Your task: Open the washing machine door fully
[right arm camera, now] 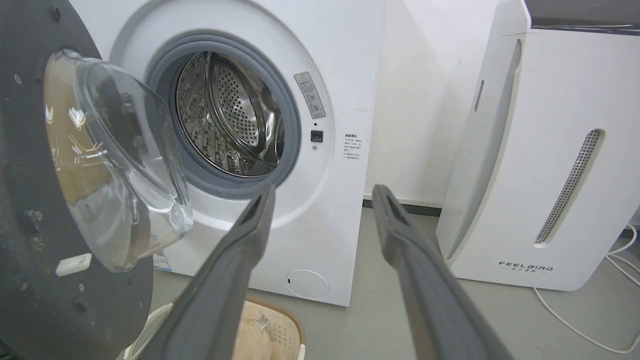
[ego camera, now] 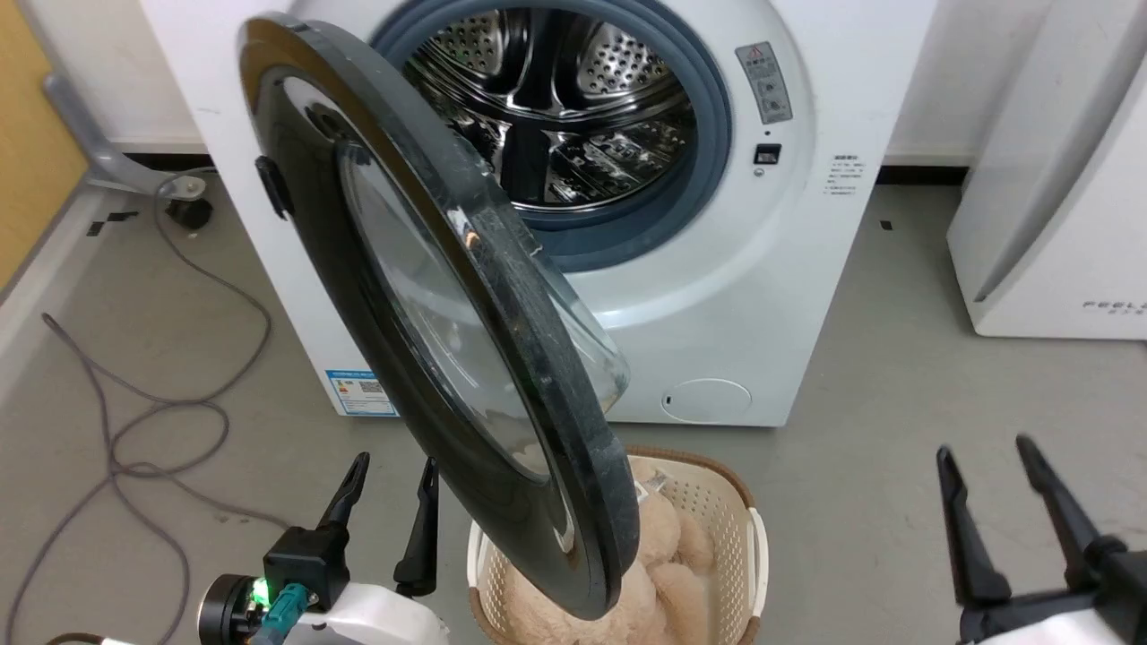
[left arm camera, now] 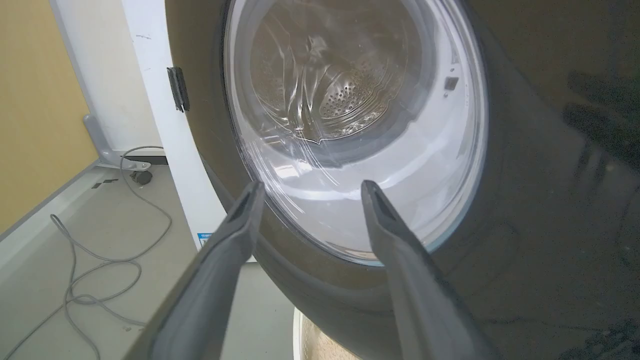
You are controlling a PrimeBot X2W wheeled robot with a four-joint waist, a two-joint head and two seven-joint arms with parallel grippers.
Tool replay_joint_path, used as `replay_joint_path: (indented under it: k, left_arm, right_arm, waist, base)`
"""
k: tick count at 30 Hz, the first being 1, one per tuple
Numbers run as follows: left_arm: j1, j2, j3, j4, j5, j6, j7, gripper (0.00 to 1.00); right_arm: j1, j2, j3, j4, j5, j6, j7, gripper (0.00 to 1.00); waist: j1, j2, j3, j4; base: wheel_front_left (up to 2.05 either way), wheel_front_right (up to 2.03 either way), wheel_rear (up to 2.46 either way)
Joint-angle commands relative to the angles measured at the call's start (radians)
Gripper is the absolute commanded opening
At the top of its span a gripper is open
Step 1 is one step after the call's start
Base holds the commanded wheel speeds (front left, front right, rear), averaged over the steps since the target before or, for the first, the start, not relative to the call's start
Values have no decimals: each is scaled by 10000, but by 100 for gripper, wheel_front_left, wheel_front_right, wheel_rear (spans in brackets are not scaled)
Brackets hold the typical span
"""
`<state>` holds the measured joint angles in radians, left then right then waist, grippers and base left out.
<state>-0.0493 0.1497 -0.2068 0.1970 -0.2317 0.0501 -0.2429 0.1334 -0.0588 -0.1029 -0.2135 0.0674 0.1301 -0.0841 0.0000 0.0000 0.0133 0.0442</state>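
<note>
The white washing machine [ego camera: 771,296] stands ahead with its steel drum [ego camera: 556,98] exposed. Its round black washing machine door [ego camera: 529,358] hangs swung out about halfway, hinged on the left, edge toward me; the clear glass bowl [right arm camera: 115,160] bulges from its inner side. My left gripper [ego camera: 394,488] is open, low at the left, just off the door's outer face [left arm camera: 525,200] and holding nothing. In the left wrist view its fingers [left arm camera: 235,235] frame the door's window. My right gripper [ego camera: 986,470] is open at the lower right, well clear of the door [right arm camera: 30,225].
A cream laundry basket [ego camera: 748,528] holding a beige plush toy [ego camera: 663,555] sits on the floor under the door's lower edge. A white FEELBIRD appliance [right arm camera: 540,160] stands right of the machine. Grey cables [ego camera: 134,394] loop on the floor at the left, near a yellow wall [ego camera: 27,134].
</note>
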Motion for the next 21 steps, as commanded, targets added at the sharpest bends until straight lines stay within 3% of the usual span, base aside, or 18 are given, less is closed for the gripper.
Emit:
replay_joint_path:
  k: [1, 11, 12, 13, 21]
  left_arm:
    - [-14, 76, 12, -11, 1, 25, 9, 100]
    - [-8, 97, -82, 5, -67, 71, 42, 100]
    - [-11, 101, -109, 18, -106, 47, 76, 33]
    - [-14, 104, -119, 21, -124, 38, 90, 0]
    - [-35, 113, -192, -87, -183, 56, 77, 0]
  right_arm:
    - [277, 57, 24, -101, -141, 6, 98, 100]
    - [704, 83, 109, 191, 75, 6, 439, 100]
    - [680, 83, 100, 231, 117, 6, 438, 100]
    - [667, 83, 97, 244, 138, 6, 437, 100]
    - [601, 84, 93, 278, 241, 6, 492, 100]
  waist:
    - [0, 0, -16, 47]
    - [0, 0, -15, 109]
    - [0, 0, -15, 117]
    - [0, 0, -8, 118]
    - [0, 0, 68, 103]
  base:
    - [0, 0, 0]
    - [0, 0, 0]
    - [0, 0, 0]
    - [0, 0, 0]
    - [0, 0, 0]
